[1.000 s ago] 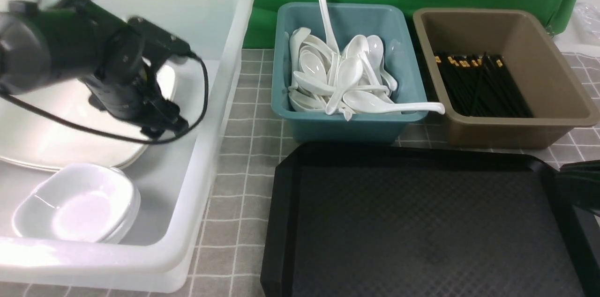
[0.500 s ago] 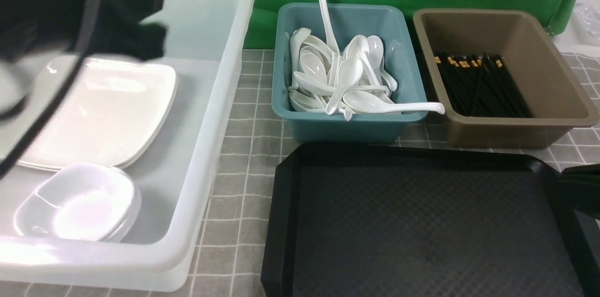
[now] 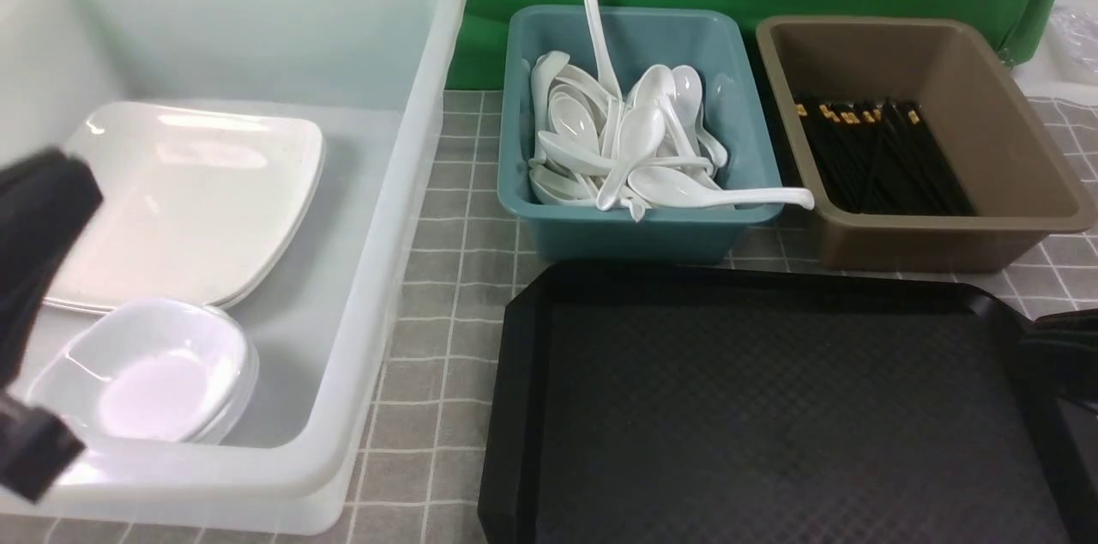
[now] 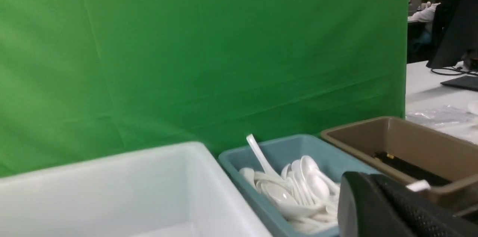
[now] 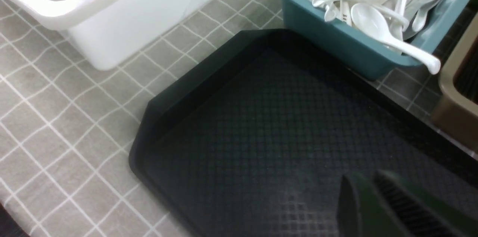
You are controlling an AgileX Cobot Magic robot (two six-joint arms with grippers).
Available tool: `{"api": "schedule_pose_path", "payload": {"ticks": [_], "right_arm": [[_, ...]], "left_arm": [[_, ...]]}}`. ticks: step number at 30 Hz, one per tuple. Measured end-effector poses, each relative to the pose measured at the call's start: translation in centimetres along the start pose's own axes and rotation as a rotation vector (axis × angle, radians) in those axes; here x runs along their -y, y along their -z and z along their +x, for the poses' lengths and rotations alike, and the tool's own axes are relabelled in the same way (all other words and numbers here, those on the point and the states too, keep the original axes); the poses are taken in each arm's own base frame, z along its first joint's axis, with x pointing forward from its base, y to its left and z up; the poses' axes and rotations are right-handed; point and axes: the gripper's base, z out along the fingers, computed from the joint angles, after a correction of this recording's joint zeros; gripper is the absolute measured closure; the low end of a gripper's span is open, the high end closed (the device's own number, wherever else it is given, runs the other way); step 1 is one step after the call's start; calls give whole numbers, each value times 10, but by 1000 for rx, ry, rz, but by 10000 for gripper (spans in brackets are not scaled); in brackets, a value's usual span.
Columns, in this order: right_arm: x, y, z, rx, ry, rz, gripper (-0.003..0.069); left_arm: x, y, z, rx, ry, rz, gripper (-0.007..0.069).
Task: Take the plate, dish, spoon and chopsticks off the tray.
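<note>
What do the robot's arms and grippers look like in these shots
Both are black. The left arm shows as a blurred, blocky black shape in the front view; no cable is visible on it. The left gripper has a smooth rounded black finger beside a pad with a dotted grip texture. The right gripper looks alike: dark fingers, ribbed pad.

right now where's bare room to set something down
The black tray floor is bare. Checked cloth is free between the white tub and the tray. Inside the tub, floor beside the plate is open. The teal bin of spoons and brown tub of chopsticks are crowded.
</note>
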Motion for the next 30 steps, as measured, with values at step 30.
{"api": "schedule_pose_path", "payload": {"ticks": [30], "right_arm": [[32, -28, 165, 321, -245, 543, 642]], "left_arm": [[7, 16, 118, -280, -8, 6, 616]]}}
